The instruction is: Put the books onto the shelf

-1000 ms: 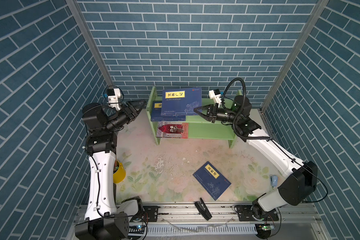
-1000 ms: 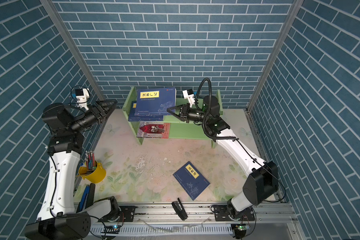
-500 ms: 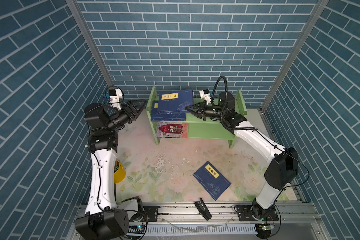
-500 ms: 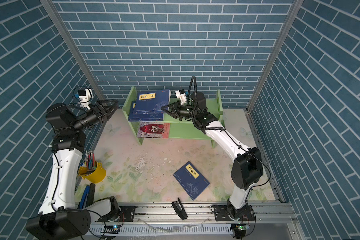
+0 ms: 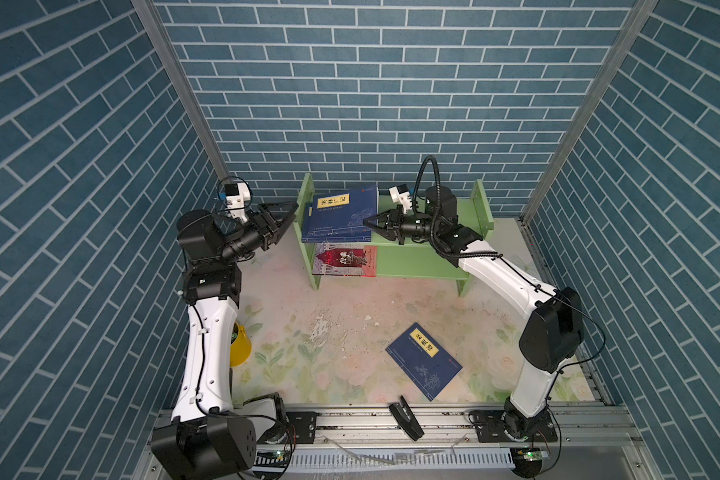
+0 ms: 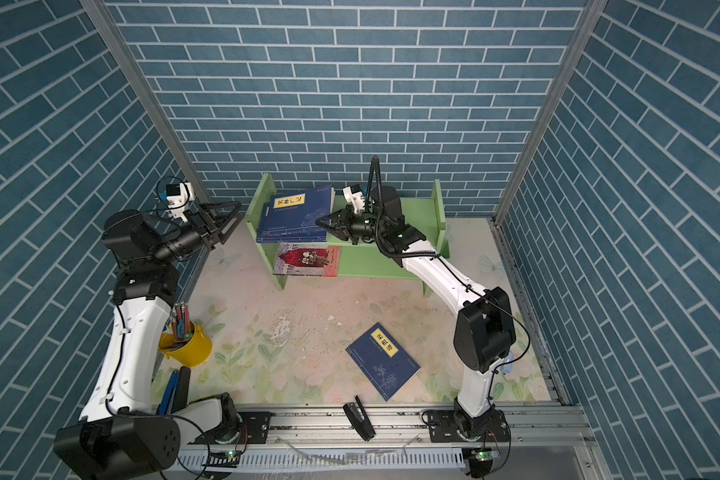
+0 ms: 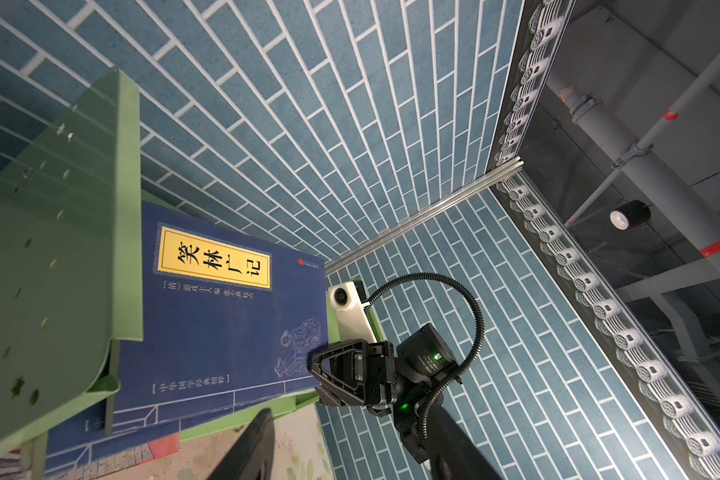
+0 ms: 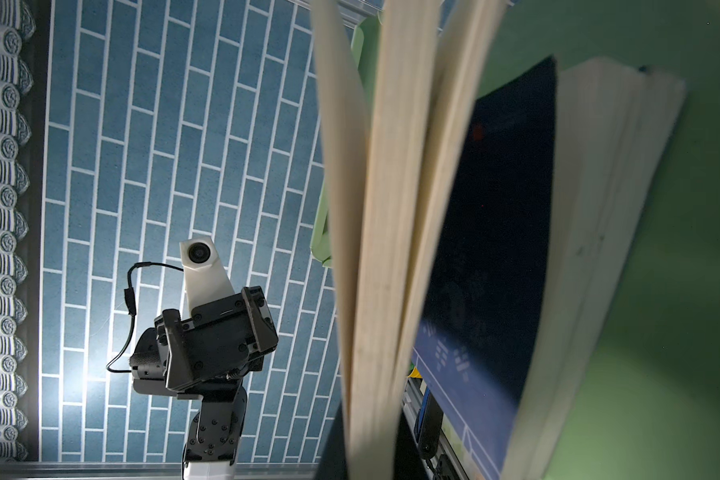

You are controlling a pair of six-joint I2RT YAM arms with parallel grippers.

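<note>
You are mid-way through shelving. Your right gripper (image 5: 366, 223) has its jaws pressed together on the right edge of the top dark blue paperback (image 5: 341, 214) with the yellow title label; its pages fan out close in the right wrist view. That book sits slightly askew on a stack of dark blue paperbacks (image 5: 337, 240) at the left end of the upper tier of the light green wooden two-tier shelf (image 5: 412, 266). Whether it rests fully there, you cannot tell.

The red-and-grey illustrated paperback (image 5: 346, 259) lies flat at the left end of the lower tier. Your left gripper (image 5: 287, 220) hovers just outside the shelf's left side panel, jaws spread, holding nothing. A loose dark blue paperback (image 5: 424, 359) lies flat on the floral table top (image 5: 329, 316), near its front edge and right of the middle, well apart from the shelf.

Next, by my judgement, let the held book settle on the stack. Then spread the right jaws and draw back along the tier without dragging the cover. The loose book then needs picking; thin and flat, it will likely want one edge lifted first.
</note>
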